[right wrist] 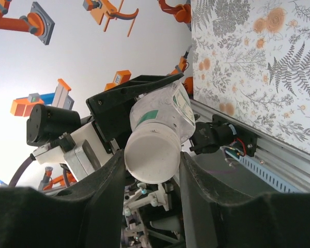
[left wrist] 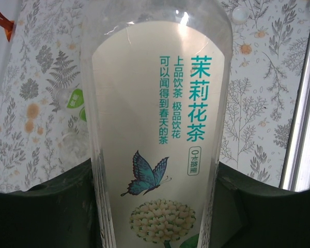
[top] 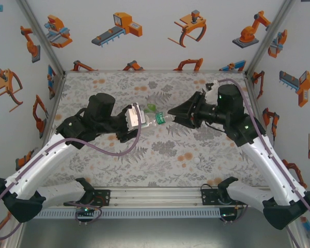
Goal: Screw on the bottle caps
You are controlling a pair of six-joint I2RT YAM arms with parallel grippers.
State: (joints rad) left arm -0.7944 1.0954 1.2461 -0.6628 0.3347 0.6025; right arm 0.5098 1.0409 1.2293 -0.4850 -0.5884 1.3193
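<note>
White cap [right wrist: 151, 155] — between right fingers [right wrist: 101, 206]

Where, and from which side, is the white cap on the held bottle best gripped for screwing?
Grip the white cap by its round side wall, fingers on opposite sides, coming end-on along the axis of the bottle from the right arm's side. It lies roughly level in the left gripper, cap end facing that way. The right gripper is placed so.

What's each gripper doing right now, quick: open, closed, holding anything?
Left gripper: closed on the labelled bottle.
Right gripper: closed on the white cap at that bottle's mouth.
</note>
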